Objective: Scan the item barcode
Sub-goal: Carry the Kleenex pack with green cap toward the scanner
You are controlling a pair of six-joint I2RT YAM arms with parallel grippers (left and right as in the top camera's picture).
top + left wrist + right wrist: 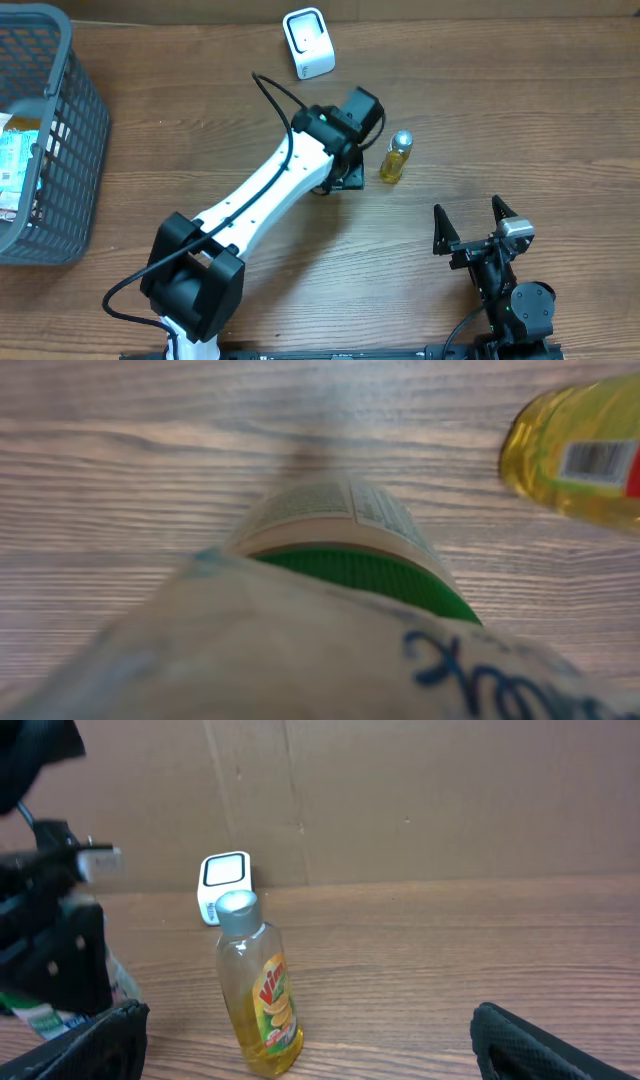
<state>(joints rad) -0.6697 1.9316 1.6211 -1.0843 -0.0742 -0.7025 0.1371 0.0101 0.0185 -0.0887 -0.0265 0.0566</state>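
My left gripper (pixel 345 172) reaches to the table's middle, just left of a yellow dish-soap bottle (pixel 397 158). It is shut on the item (pixel 340 530), a white-labelled container with a green lid, partly behind pale wrapping with blue lettering (pixel 300 650) that hides the jaws. The right wrist view shows the left gripper (pixel 55 960) at the left edge with the item (pixel 40 1017) below it. The bottle (pixel 580 455) shows a barcode (pixel 598 460). The white scanner (pixel 308 42) stands at the back. My right gripper (pixel 475 228) is open near the front edge, holding nothing.
A grey basket (pixel 70 140) with packaged goods sits at the left edge. The upright soap bottle (pixel 258 985) stands between the scanner (pixel 222 885) and my right gripper (pixel 320 1050). A cardboard wall closes off the far side.
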